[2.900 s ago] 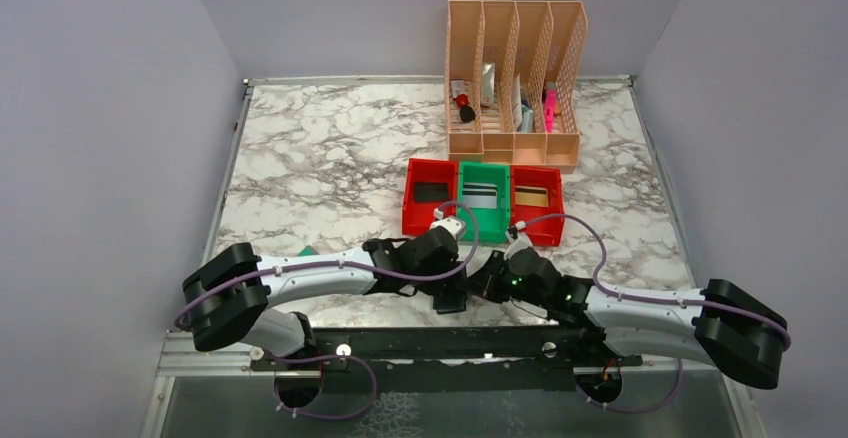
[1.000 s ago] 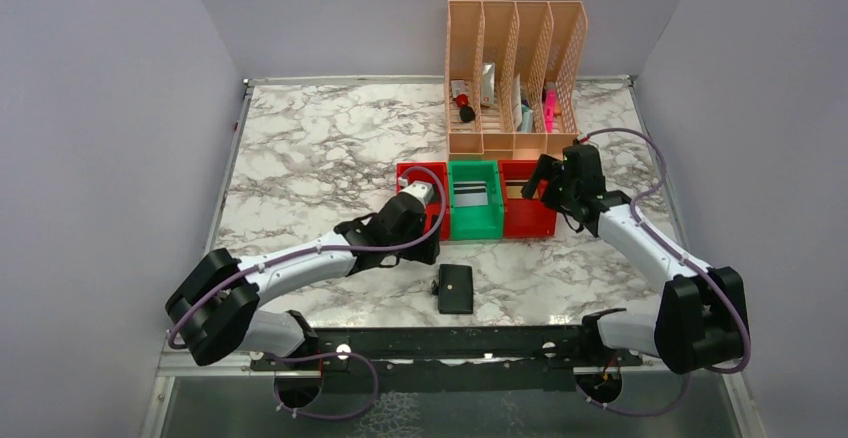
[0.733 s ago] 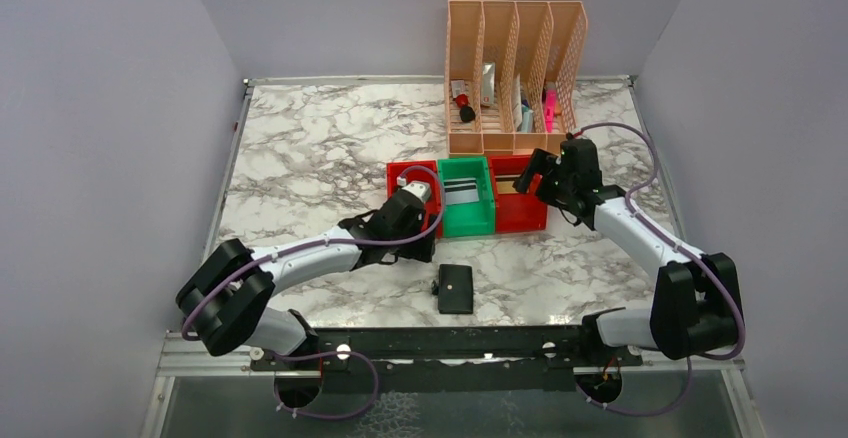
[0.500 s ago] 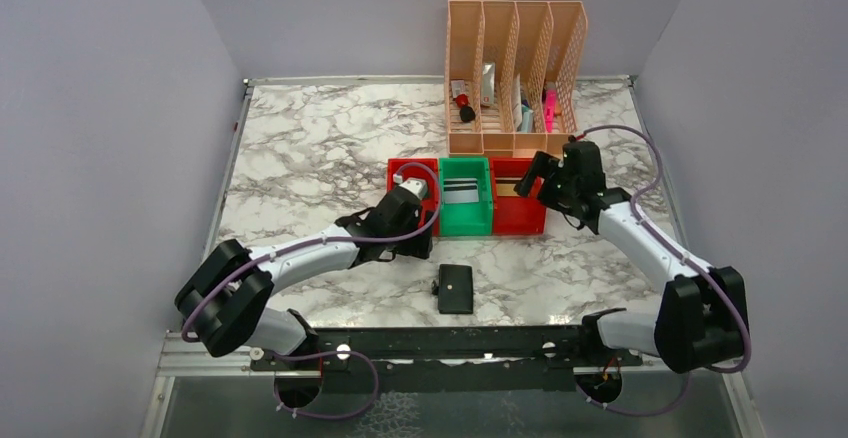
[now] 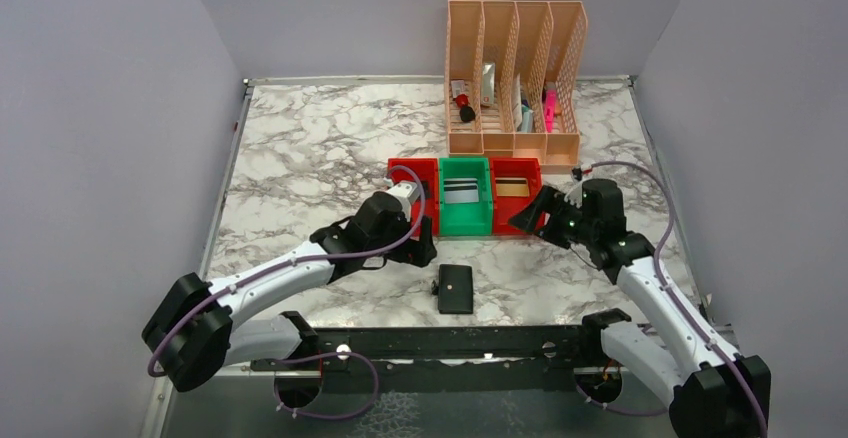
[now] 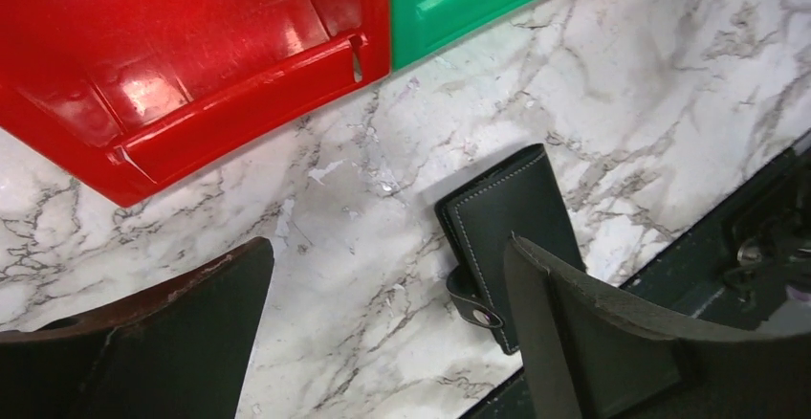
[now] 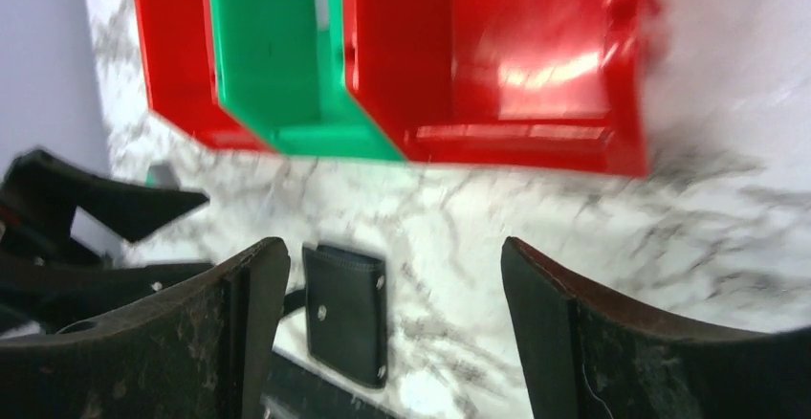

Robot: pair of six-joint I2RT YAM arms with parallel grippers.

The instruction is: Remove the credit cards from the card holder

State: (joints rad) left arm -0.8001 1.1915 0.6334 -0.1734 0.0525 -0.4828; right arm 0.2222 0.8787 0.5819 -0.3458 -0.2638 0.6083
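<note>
The card holder (image 5: 456,289) lies flat on the tabletop (image 5: 300,158), close to the middle of its near edge. It looks folded shut, and nothing touches it. The left gripper (image 6: 383,247) hangs just by the left red bin (image 5: 396,173), fingers wide apart and empty. The right gripper (image 7: 392,247) hangs by the right red bin (image 5: 535,183), fingers also apart and empty.

I have the left arm (image 5: 285,270) stretched low, forward and toward the middle, and the left gripper (image 6: 383,247) at its end stands wide apart with nothing between its fingers. The right arm (image 5: 665,293) is bent, its wrist turned inward toward the left one. The right gripper (image 7: 394,247) is likewise spread wide and empty.
</note>
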